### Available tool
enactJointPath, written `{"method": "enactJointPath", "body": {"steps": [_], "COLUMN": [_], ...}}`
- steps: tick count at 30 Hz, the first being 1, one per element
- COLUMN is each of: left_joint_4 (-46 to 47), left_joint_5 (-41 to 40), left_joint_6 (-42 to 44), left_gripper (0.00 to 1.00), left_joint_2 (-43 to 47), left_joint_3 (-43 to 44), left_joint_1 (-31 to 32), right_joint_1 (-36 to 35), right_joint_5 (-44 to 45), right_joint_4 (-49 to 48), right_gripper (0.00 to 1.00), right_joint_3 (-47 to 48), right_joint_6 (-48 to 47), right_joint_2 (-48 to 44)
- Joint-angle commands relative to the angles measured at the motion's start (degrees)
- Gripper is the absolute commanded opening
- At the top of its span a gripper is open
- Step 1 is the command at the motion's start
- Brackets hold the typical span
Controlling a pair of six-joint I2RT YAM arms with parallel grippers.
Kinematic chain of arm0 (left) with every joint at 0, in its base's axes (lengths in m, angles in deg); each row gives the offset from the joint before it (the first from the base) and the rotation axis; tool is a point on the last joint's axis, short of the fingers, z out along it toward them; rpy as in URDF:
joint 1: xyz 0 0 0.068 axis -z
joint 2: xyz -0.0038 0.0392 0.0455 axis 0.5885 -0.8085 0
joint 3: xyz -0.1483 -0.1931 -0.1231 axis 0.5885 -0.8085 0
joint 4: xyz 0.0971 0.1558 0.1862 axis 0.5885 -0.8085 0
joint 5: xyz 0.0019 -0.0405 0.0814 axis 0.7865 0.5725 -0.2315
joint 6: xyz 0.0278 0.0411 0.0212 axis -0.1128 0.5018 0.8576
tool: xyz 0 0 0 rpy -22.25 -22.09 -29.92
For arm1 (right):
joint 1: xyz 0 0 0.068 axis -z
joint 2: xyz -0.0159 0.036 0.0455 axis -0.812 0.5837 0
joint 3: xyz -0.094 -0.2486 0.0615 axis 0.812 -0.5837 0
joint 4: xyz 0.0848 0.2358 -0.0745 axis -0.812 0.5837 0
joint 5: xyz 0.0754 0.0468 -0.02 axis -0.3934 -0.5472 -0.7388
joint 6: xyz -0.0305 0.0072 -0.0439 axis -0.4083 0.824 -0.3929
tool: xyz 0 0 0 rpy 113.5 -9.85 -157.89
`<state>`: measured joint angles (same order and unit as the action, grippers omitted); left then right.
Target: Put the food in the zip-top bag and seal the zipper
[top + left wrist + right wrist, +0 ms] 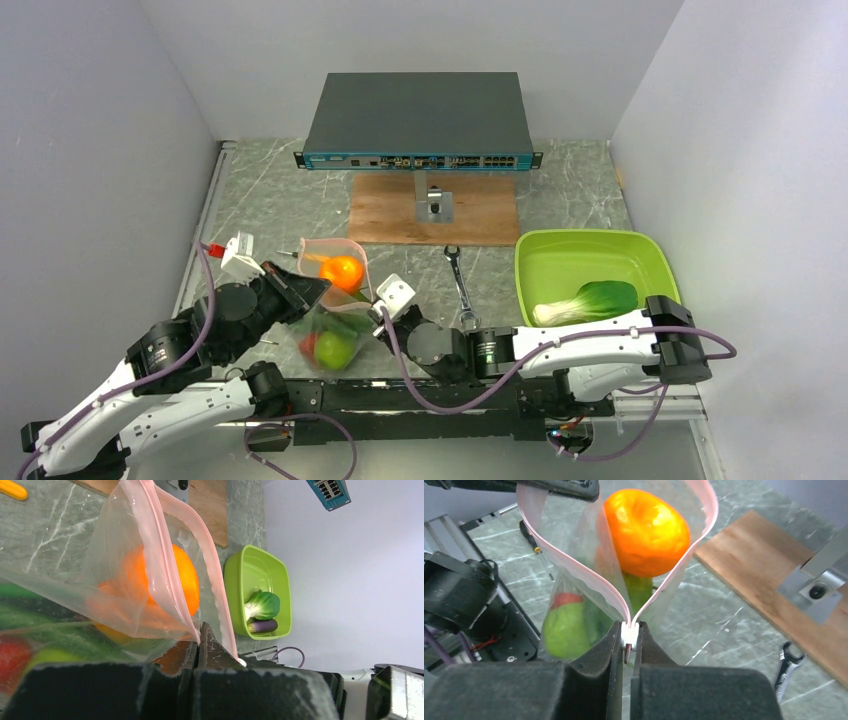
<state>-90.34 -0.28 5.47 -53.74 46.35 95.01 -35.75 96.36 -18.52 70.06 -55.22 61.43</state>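
The clear crinkly plastic bag [333,300] is held near the front edge of the grey table [560,190]. Its pink rim [162,575] is pinched by the left gripper [199,637], its white slider [629,636] by the right gripper [629,627].

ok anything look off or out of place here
No: the bok choy and eggplant lie in the lime-green tray, and the right gripper pinches the slider tab. The orange sits in the open mouth of the zip-top bag.
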Motion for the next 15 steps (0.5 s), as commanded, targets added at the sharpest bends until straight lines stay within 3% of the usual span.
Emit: {"method": "enactJointPath", "body": {"steps": [1,3,7,10,12,15], "left_joint_4": [2.28,1.59,-1.9,-3.48,-3.96,-6.47], "left_joint_5": [-2.04,-2.44,-3.04,-1.75,0.15,3.71], "left_joint_6": [-1.02,-0.59,1.28,6.19,10.79,18.73], "left_gripper": [0.0,0.07,0.4,0.6,0.69,0.71], "left_joint_2": [1.59,2.22,3.35,3.73,3.22,0.27], "left_joint_3": [1.39,1.31,3.08,5.7,7.76,11.83], "left_joint_1": [0.19,0.19,0.19,0.19,0.19,0.19], "right_joint_1": [1.46,3.33,6.84,10.03,13.23,15.16], "right_joint_5": [2.47,-2.51,-12.96,-20.82,-26.06,-30.98], "right_joint_4": [-4.96,-3.95,1.61,4.36,4.58,4.63], "right_gripper": [0.0,0.0,0.0,0.0,0.0,0.0], "right_joint_3": [3.87,6.73,15.12,18.65,17.79,15.08], "right_joint_6": [-11.38,-16.13,-22.9,-22.81,-21.09,-19.14], "right_joint_2": [-4.69,-5.59,-5.05,-4.48,-4.38,-4.33]}}
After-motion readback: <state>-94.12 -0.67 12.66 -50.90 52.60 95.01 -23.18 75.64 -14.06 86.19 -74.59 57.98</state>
